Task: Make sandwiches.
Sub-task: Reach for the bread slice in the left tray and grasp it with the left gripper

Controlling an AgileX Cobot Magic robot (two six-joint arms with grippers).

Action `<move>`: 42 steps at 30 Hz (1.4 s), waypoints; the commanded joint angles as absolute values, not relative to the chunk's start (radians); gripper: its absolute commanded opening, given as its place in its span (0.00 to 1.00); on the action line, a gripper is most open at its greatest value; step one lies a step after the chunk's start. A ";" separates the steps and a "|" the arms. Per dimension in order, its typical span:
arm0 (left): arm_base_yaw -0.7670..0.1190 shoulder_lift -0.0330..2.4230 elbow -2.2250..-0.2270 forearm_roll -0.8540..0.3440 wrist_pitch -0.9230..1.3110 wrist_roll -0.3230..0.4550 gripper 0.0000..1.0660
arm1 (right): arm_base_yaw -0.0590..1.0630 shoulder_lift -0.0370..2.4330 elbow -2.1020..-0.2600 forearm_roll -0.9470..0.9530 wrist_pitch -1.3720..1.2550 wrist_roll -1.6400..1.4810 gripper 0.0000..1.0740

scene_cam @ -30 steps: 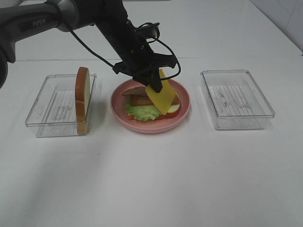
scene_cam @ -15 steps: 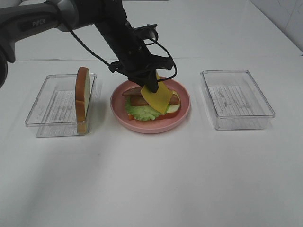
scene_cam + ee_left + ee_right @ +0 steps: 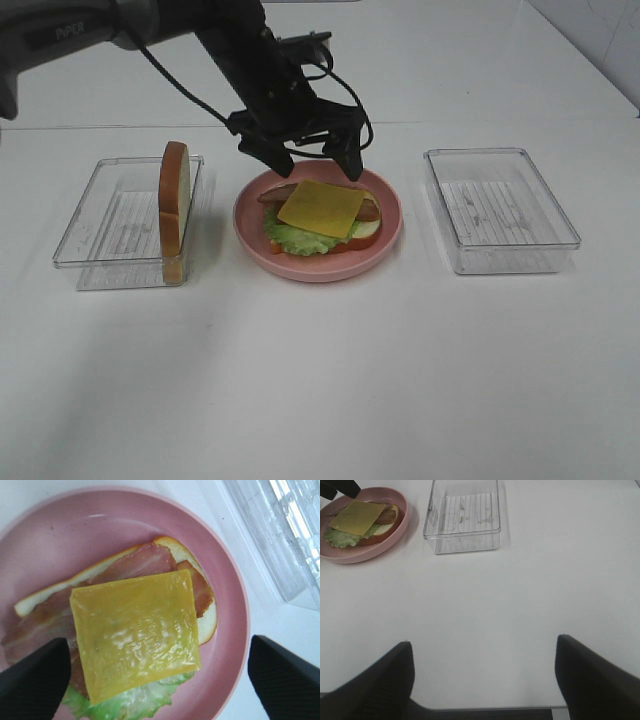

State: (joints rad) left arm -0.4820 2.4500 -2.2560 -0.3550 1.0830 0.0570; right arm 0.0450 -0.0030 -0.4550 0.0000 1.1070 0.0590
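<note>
The open-faced sandwich lies on the pink plate. A yellow cheese slice sits flat on top of bacon, green lettuce and a bread slice. My left gripper hovers just above the stack, open, one finger on each side and nothing between them. Another bread slice stands on edge in the left clear tray. My right gripper is open over bare table, well away from the plate.
A clear tray with nothing in it stands to the right of the plate and also shows in the right wrist view as the tray. The white table stretches wide in front of the plate.
My left gripper opened and let go of the cheese slice, which dropped from hanging tilted to lying flat on the bacon. The gripper rose slightly. The right arm did not move.
</note>
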 commanded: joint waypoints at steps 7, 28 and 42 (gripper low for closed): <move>-0.504 2.262 -2.264 -0.120 1.243 -0.073 0.84 | 0.045 -0.035 -0.450 0.000 1.099 0.042 0.70; -0.430 2.085 -2.106 0.010 1.319 -0.193 0.83 | 0.045 -0.032 -0.450 0.000 1.099 0.042 0.70; -0.380 2.118 -1.954 -0.013 1.319 -0.216 0.83 | 0.045 -0.032 -0.450 0.000 1.099 0.042 0.70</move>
State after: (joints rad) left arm -0.3820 2.1120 -1.9630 -0.0070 1.2220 -0.2100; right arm 0.0450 -0.0030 -0.4550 0.0000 1.1070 0.0590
